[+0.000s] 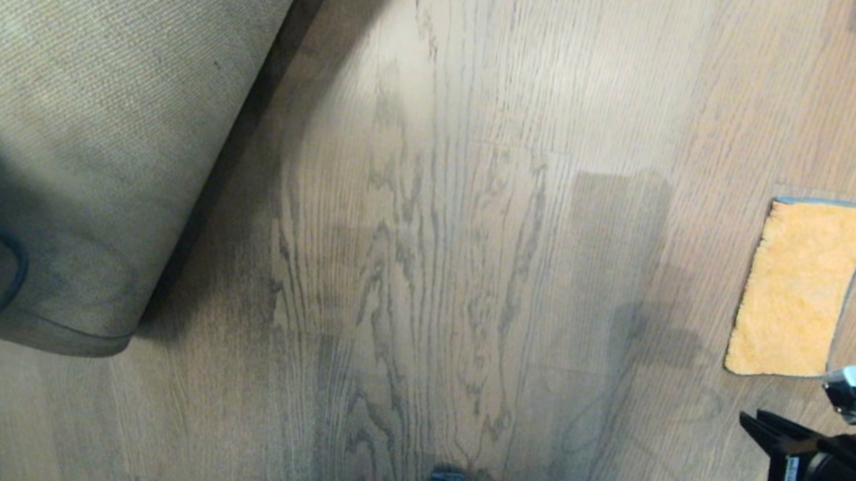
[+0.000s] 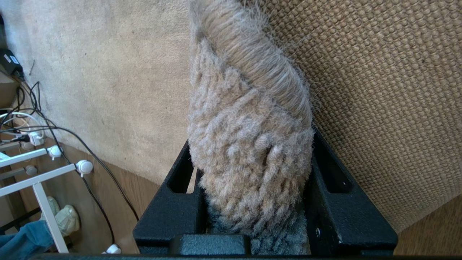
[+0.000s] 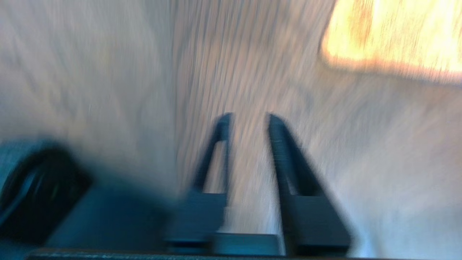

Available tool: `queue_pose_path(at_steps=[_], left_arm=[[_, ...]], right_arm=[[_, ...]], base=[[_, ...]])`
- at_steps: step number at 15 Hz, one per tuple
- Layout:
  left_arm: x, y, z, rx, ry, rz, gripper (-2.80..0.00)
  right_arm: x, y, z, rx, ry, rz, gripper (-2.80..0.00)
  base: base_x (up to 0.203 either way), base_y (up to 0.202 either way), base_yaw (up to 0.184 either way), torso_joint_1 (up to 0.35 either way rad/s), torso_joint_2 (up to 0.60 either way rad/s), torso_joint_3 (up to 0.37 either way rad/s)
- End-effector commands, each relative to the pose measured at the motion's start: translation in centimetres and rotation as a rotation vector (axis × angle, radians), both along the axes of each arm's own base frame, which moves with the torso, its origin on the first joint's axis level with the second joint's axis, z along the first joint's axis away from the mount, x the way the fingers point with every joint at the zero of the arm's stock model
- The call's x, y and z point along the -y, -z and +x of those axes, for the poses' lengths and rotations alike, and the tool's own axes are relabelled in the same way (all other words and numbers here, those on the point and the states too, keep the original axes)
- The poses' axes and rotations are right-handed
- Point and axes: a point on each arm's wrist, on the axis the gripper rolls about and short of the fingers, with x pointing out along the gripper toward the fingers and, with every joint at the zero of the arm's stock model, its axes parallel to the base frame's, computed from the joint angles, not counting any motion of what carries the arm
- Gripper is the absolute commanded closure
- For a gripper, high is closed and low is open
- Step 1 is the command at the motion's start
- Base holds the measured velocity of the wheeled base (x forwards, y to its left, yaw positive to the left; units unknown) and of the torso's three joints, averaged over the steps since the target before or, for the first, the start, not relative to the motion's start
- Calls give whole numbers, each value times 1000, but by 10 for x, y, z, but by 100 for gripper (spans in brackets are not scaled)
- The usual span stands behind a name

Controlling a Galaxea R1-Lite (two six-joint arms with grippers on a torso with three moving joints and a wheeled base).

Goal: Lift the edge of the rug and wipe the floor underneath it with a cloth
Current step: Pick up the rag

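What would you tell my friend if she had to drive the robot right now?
Left tool: shut on the rug edge, holding it folded up so the tan backing shows.
Right tool: open a little, empty, above bare floor, beside the cloth and not touching it.
Cloth: lies flat on the floor at the robot's right, clear of the rug.
Done: rug edge lifted.
Left: grab the cloth, wipe the uncovered floor, then lay the rug down.
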Motion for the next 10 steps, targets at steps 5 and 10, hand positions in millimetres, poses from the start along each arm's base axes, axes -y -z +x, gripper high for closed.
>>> queue_pose_path(at_steps=[5,10], left_arm=[[0,7,1,-24,-2,-1,0],[0,7,1,-25,-2,-1,0]], right_arm=[[0,11,26,102,0,14,-280],[-3,19,42,102,-15,27,-280]], base=[[0,0,0,0,0,0],[0,0,0,0,0,0]])
